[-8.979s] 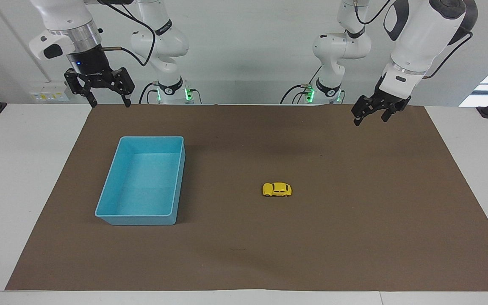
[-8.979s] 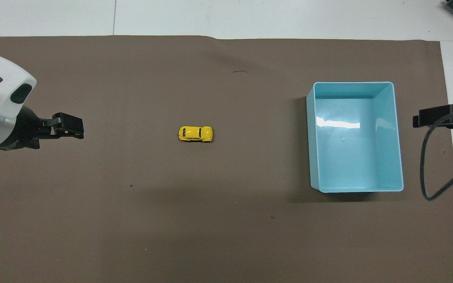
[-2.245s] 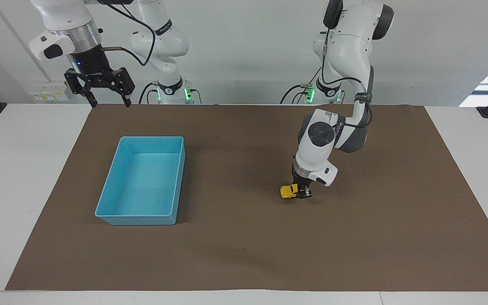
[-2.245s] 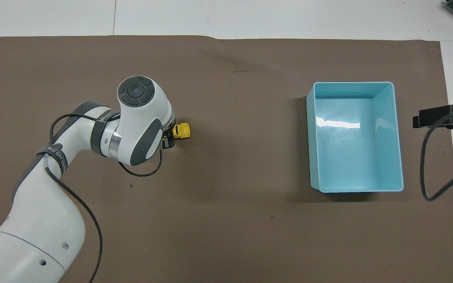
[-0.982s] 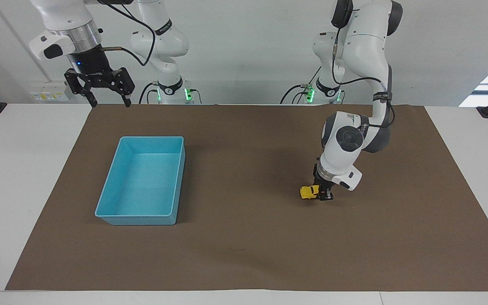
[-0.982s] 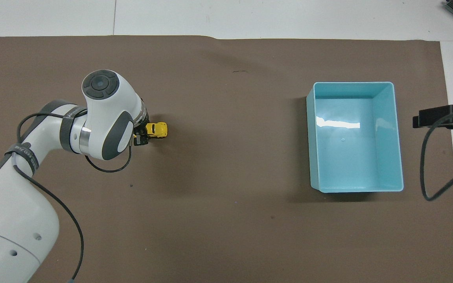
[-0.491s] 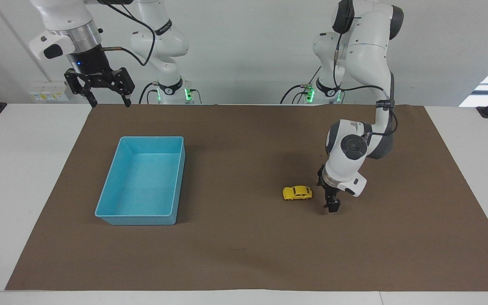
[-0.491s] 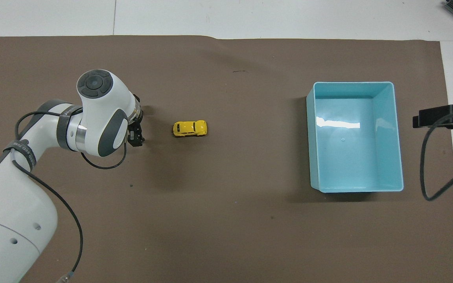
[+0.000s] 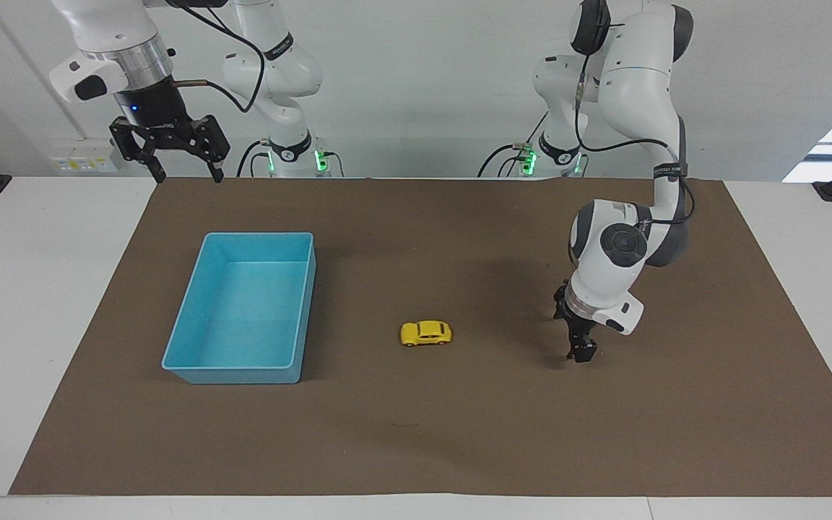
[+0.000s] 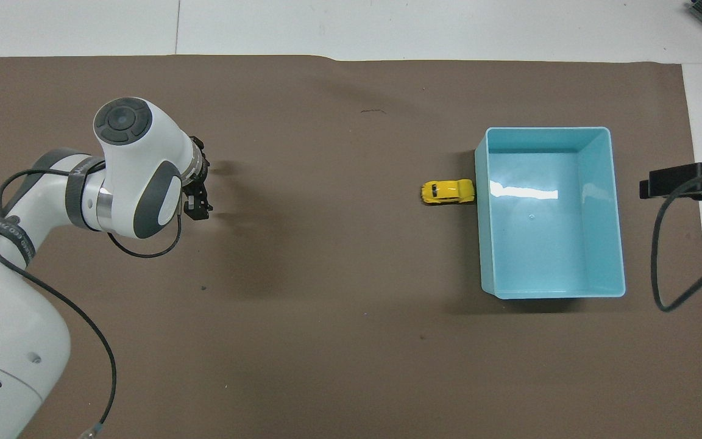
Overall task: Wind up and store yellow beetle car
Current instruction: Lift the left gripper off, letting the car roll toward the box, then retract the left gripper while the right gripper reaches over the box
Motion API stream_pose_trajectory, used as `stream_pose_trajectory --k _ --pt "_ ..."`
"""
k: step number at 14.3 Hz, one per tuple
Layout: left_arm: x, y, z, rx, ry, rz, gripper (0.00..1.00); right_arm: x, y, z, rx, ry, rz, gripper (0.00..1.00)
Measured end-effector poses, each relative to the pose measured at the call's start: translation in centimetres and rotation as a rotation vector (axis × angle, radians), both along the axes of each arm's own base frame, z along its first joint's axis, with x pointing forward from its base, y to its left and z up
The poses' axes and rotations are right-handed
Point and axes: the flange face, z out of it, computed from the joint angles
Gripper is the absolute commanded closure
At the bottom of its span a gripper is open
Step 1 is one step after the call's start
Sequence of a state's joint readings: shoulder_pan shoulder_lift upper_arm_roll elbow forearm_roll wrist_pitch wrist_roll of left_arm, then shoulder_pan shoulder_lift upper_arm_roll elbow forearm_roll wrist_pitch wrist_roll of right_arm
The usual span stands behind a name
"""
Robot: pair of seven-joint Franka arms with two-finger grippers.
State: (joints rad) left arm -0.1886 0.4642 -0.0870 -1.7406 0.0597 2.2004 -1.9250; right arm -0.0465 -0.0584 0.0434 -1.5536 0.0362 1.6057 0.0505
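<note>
Rolling free of the empty left end effector (image 9: 581,352) (spread unclear), the yellow beetle car (image 9: 425,333) nears the light-blue tray (image 9: 232,375), whose wall could stop it outside, the spread right end effector (image 9: 189,175) waiting.

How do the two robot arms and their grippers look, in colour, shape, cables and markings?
Both arms have glossy white rounded shells with dark grey joint caps. The left arm carries a black cable strapped along it and small grey lettering near its wrist. The right arm has a silver metal ring above its wrist. The left gripper and right gripper are black, with two linked fingers.
</note>
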Motion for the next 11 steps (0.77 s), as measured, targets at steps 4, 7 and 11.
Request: stream_pose_trajectory --k 4,7,11 --pt "0.0 0.0 0.0 0.000 0.001 -0.004 0.00 0.0 0.0 0.0 0.000 0.000 0.000 0.00" --pt "0.0 -0.1 0.4 -0.001 -0.006 -0.031 0.00 0.0 0.0 0.0 0.000 0.000 0.000 0.00" --pt "0.1 -0.1 2.7 -0.005 -0.034 -0.068 0.00 0.0 0.0 0.0 0.000 0.000 0.000 0.00"
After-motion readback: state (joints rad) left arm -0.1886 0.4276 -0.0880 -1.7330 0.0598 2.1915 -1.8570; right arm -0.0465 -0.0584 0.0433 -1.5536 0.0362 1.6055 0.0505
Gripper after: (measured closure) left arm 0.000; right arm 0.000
